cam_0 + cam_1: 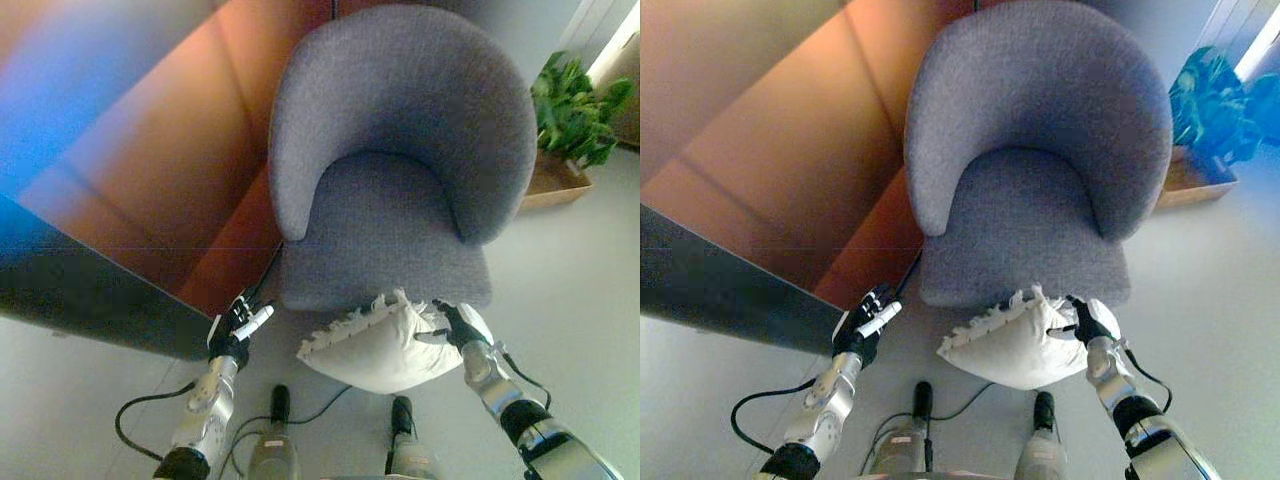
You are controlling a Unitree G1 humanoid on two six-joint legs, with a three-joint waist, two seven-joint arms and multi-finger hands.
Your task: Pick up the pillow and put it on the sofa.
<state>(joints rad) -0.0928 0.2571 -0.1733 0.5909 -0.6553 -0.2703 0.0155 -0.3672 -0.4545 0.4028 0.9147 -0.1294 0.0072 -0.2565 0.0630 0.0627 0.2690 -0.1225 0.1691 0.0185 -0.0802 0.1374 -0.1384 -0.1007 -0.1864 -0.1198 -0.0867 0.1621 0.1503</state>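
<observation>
One right robot hand (455, 327) clutched the white pillow (380, 345), carrying it; next, lift onto the grey armchair (400, 160); left robot hand (238, 330) loosely apart.

A grey sofa (400, 160) with a curved back stands on the pale floor (590, 300); a white pillow (380, 345) with a frilled edge sits just before its front edge, clear of the seat; the right hand (455, 325) grips the pillow's right end, fingers (432, 337) curled on the cloth; the left hand (240, 330) hangs apart to the left, holding nothing; a potted plant (575, 110) stands beyond the sofa's right side.
</observation>
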